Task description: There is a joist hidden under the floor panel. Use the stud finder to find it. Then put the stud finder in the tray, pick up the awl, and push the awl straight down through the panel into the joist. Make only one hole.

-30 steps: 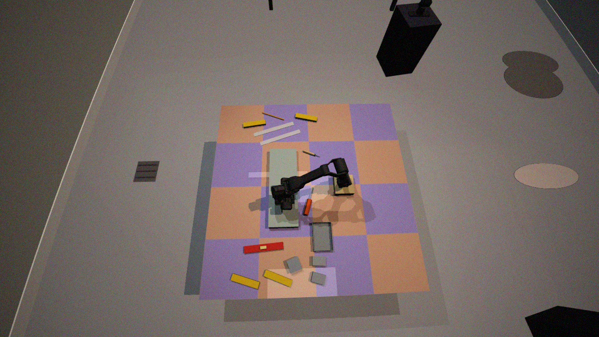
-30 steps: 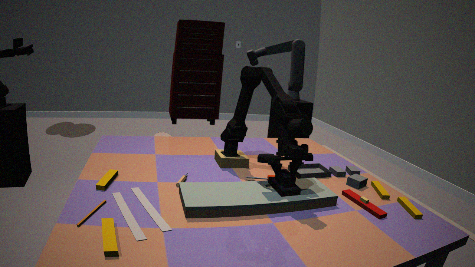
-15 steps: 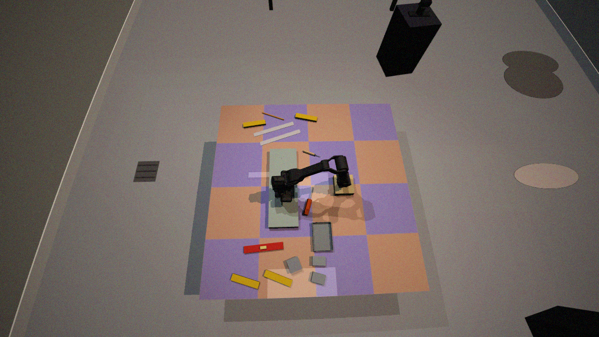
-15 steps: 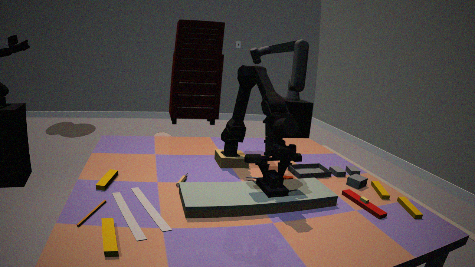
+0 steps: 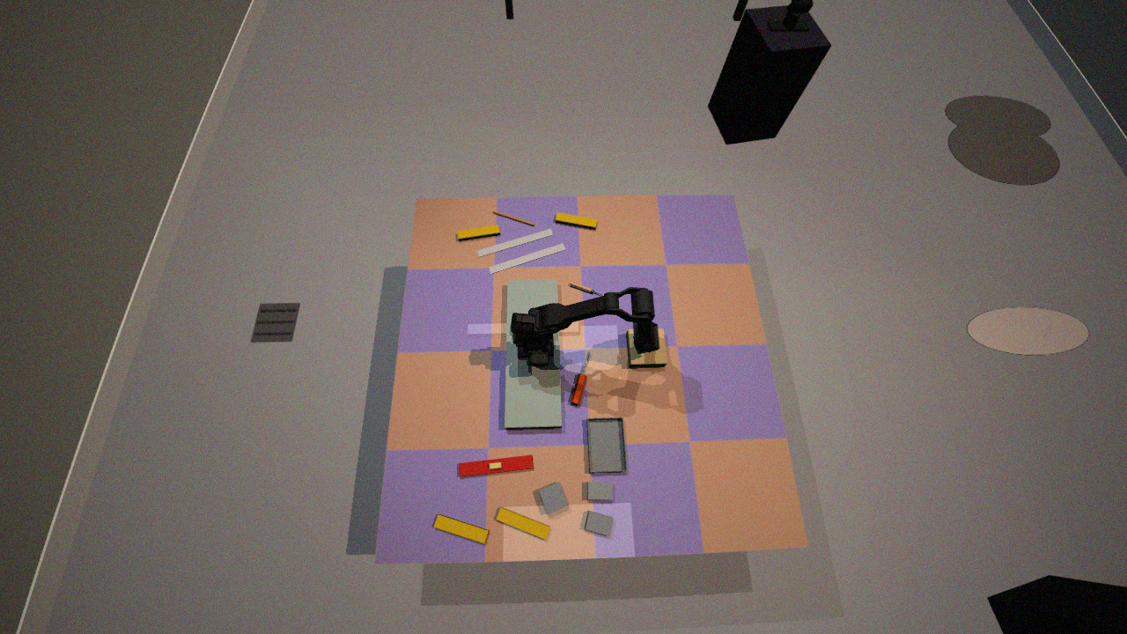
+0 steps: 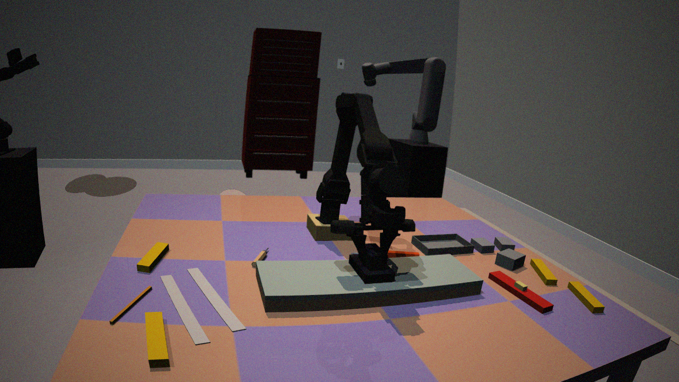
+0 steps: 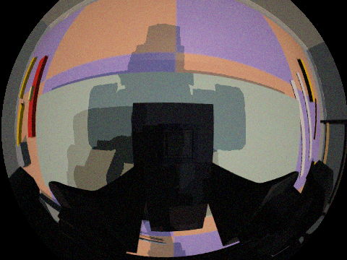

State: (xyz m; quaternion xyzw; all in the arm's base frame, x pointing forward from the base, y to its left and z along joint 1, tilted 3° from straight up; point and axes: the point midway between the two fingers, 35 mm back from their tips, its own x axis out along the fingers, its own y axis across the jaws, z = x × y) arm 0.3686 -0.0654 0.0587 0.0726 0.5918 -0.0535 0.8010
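The floor panel [image 5: 533, 409] [image 6: 303, 285] [image 7: 264, 152] is a pale green slab. My gripper [image 5: 537, 347] [image 6: 375, 249] [image 7: 173, 163] is shut on the black stud finder [image 6: 372, 274] [image 7: 173, 117], which sits flat on or just over the panel near its middle. No lit signal shows on it; the top view hides it under the arm. A small tan-handled tool [image 5: 580, 287] [image 6: 259, 257], seemingly the awl, lies beside the panel's far end in the top view. The grey tray [image 5: 606, 447] [image 6: 448, 250] is empty. No hole is visible on the uncovered panel.
An orange-handled tool [image 5: 578, 388] [image 6: 404, 254] lies between panel and arm base. A red level [image 5: 511, 463] [image 6: 531, 296], grey blocks [image 5: 551, 497] [image 6: 510, 259] and yellow bars [image 5: 523, 523] lie at the tray's end. White strips [image 5: 526, 258] [image 6: 216, 299] lie past the other end.
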